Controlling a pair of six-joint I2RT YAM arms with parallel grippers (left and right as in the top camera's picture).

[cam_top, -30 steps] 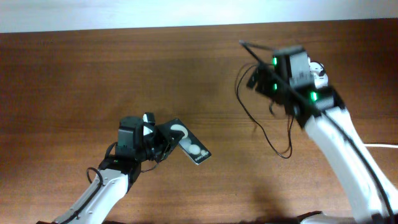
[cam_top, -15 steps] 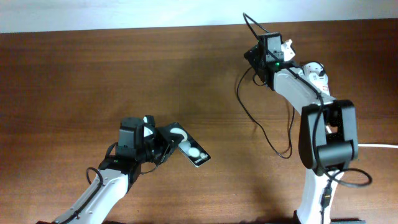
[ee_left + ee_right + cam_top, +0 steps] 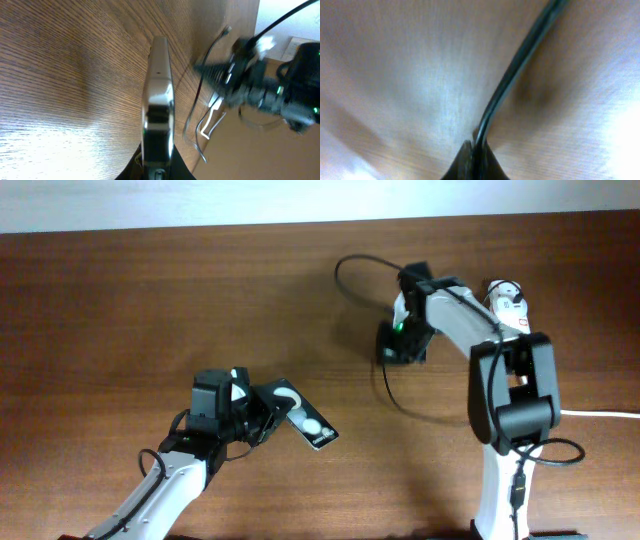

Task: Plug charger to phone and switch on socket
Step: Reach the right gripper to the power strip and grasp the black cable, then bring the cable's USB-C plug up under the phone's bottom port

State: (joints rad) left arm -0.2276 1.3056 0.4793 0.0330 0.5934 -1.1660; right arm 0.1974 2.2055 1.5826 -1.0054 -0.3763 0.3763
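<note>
The phone (image 3: 306,419), a black slab with white round marks, is held off the table at the lower left, with my left gripper (image 3: 262,412) shut on its near end. In the left wrist view the phone (image 3: 159,95) shows edge-on, rising from the left gripper (image 3: 158,169). My right gripper (image 3: 394,344) hangs over the table's middle right, shut on the charger's thin black cable, which loops behind it and trails toward the front. The right wrist view shows the right gripper (image 3: 475,146) pinching the charger (image 3: 520,65) cable. The white socket (image 3: 508,294) peeks out behind the right arm.
A thick white cord (image 3: 605,415) runs off the right edge. The right arm's white links (image 3: 510,390) cross the table's right side. A pale wall strip (image 3: 200,200) borders the far edge of the wooden table (image 3: 150,300).
My right gripper swung left and forward from the far right corner and closed on the charger cable, dragging its loop leftward. The left arm and phone have not moved.
</note>
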